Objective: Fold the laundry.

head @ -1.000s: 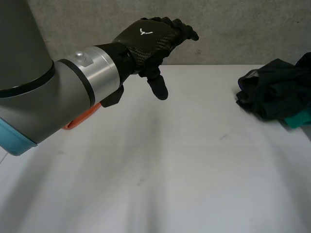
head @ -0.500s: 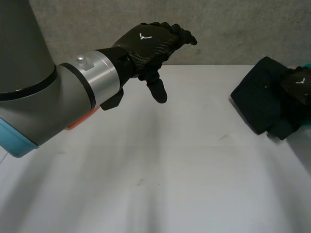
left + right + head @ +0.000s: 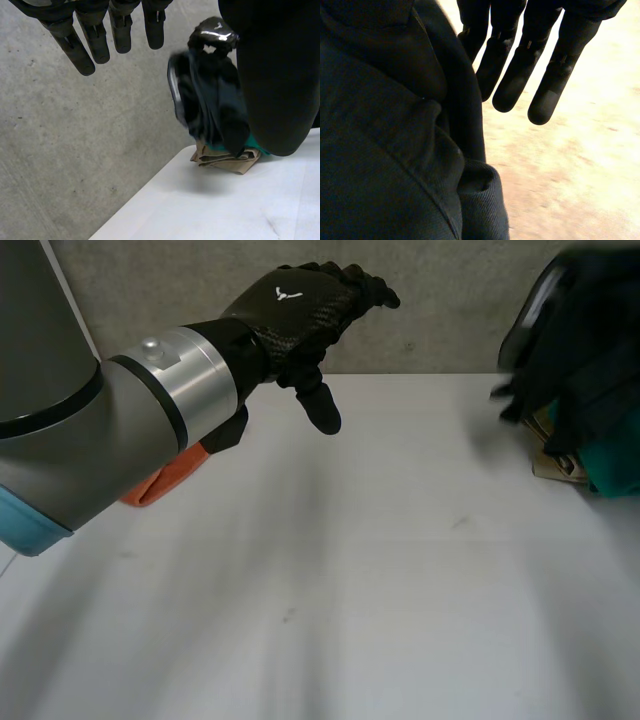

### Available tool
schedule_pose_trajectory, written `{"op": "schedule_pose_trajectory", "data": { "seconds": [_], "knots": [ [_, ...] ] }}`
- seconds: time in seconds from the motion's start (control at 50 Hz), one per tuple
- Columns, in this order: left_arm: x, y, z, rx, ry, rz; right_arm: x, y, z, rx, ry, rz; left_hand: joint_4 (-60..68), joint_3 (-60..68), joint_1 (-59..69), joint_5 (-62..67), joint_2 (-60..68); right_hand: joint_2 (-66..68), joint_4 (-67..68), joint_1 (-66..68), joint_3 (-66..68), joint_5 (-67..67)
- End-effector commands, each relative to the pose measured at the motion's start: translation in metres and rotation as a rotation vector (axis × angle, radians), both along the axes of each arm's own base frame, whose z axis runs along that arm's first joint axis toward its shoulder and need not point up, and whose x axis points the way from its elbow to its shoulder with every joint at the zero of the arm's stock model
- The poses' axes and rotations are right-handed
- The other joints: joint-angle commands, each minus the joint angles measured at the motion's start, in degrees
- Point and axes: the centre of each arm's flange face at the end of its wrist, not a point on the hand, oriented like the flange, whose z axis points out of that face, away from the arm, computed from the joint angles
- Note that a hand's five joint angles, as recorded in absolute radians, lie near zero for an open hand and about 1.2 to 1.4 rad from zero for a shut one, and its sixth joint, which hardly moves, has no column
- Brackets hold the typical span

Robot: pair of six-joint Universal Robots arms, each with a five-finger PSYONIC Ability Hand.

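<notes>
black crumpled cloth garment (image 3: 580,350) hangs above the teal and tan cloth pile (image 3: 612,478), likely for spreading; right hand (image 3: 555,75) beside it, hold unclear. left hand (image 3: 300,310) hovers spread, empty.

A white table (image 3: 400,580) takes up most of the head view, its top plain and matt. Two small flaws show on it: a short dark scuff (image 3: 460,523) towards the table's right side and a tiny dark speck (image 3: 288,616) nearer its middle. Directly behind the table's far edge stands a grey wall (image 3: 450,310) of rough concrete, mottled and pitted with small dark spots. In the left wrist view the same speckled grey concrete lies beyond the table's straight edge, with faint cracks and stains across it. The light on the table is soft and even, with no hard glare or bright patches.
</notes>
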Motion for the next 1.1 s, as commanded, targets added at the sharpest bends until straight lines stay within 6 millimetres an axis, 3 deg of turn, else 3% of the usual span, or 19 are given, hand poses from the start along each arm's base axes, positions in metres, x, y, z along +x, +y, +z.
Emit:
{"op": "schedule_pose_trajectory", "data": {
  "seconds": [0.02, 0.16, 0.22, 0.28, 0.42, 0.56, 0.66, 0.74, 0.82, 0.96, 1.1],
  "knots": [
    [0.001, -0.001, 0.002, -0.005, 0.010, 0.005, -0.053, -0.028, -0.041, 0.075, -0.095, -0.067, -0.8, -1.3, -2.2, -2.8, -1.7, 12.3, 11.3, 16.1, 12.1, 13.4],
    [-0.001, -0.003, -0.006, 0.012, 0.015, 0.001, -0.076, -0.030, -0.140, 0.271, -0.014, -0.070, -0.8, -1.3, -2.2, -2.8, -1.7, 12.3, 11.3, 16.1, 12.1, 13.4],
    [-0.004, -0.004, -0.009, 0.008, 0.022, -0.002, -0.079, -0.024, -0.162, 0.296, 0.046, -0.058, -0.8, -1.3, -2.2, -2.8, -1.7, 12.3, 11.3, 16.1, 12.1, 13.4],
    [-0.004, -0.005, -0.010, 0.005, 0.024, -0.002, -0.076, -0.020, -0.167, 0.299, 0.074, -0.050, -0.8, -1.3, -2.2, -2.8, -1.7, 12.3, 11.3, 16.1, 12.1, 13.4],
    [-0.006, -0.002, -0.008, -0.002, 0.029, -0.010, -0.069, -0.014, -0.130, 0.261, 0.037, -0.006, -0.8, -1.3, -2.2, -2.8, -1.7, 12.3, 11.3, 16.1, 12.1, 13.4],
    [-0.006, -0.001, -0.010, 0.003, 0.025, -0.011, -0.042, 0.005, -0.095, 0.268, -0.012, 0.098, -0.8, -1.3, -2.2, -2.8, -1.7, 12.3, 11.3, 16.1, 12.1, 13.4],
    [-0.001, -0.009, -0.006, -0.003, 0.035, 0.016, 0.008, 0.035, -0.057, 0.246, 0.033, 0.223, -0.8, -1.3, -2.2, -2.8, -1.7, 12.3, 11.3, 16.1, 12.1, 13.4],
    [0.008, -0.020, 0.000, 0.008, 0.074, 0.078, 0.059, 0.070, -0.020, 0.206, 0.048, 0.331, -0.8, -1.3, -2.2, -2.8, -1.7, 12.3, 11.3, 16.1, 12.1, 13.4],
    [0.017, -0.030, 0.003, 0.032, 0.112, 0.152, 0.091, 0.093, 0.002, 0.192, 0.029, 0.394, -0.8, -1.3, -2.2, -2.8, -1.7, 12.3, 11.3, 16.1, 12.1, 13.4],
    [0.023, -0.037, 0.000, 0.056, 0.120, 0.210, 0.125, 0.123, -0.004, 0.345, -0.029, 0.429, -0.8, -1.3, -2.2, -2.8, -1.7, 12.3, 11.3, 16.1, 12.1, 13.4],
    [0.019, -0.042, -0.024, 0.102, 0.073, 0.221, 0.161, 0.151, -0.041, 0.528, -0.010, 0.403, -0.8, -1.3, -2.2, -2.8, -1.7, 12.3, 11.3, 16.1, 12.1, 13.4]
  ]
}}
